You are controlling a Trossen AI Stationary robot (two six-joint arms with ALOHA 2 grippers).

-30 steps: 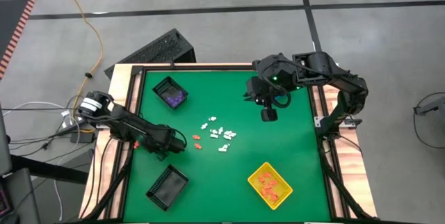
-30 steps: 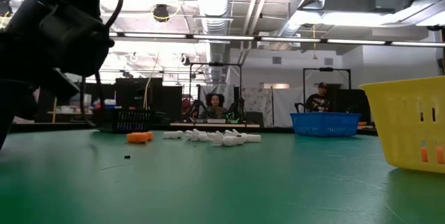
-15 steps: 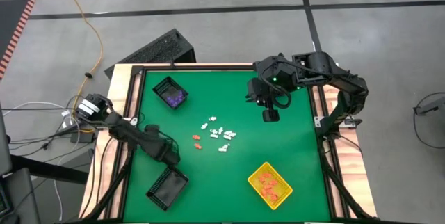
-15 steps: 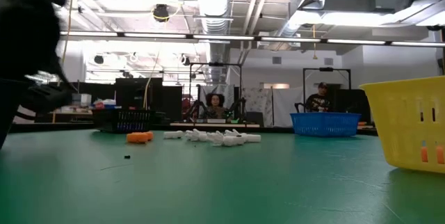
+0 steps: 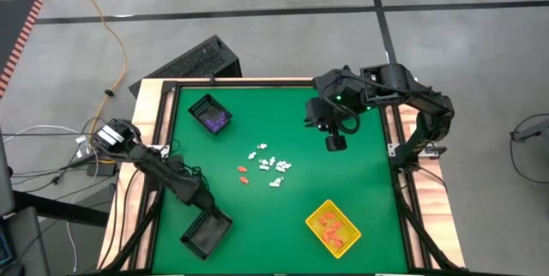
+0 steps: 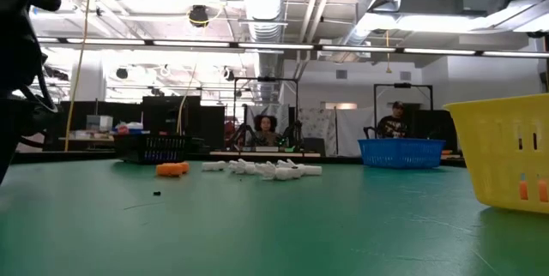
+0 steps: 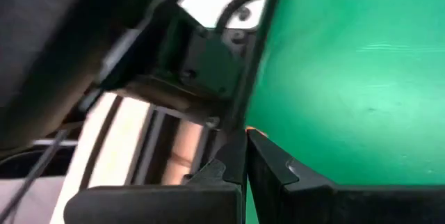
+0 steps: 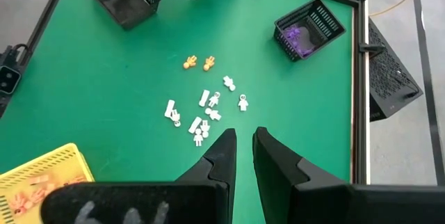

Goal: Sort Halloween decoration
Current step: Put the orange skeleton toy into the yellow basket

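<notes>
The table [image 5: 343, 182] was lit evenly from above, with only soft shadows cast. Ceiling strip lights [image 6: 283, 46] were blown out into glare in the low view. The left wrist picture was smeared by blur, and a pale sheen was caught on the green surface.

White pieces [image 6: 266, 169] beside orange pieces [image 6: 172, 169] mid-table; yellow bin [image 6: 502, 152] right, blue bin [image 6: 401, 152] behind

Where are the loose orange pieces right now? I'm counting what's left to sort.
In the high view, two orange pieces lie near the table's middle, just left of the white pieces, between the left gripper and the cluster.
</notes>
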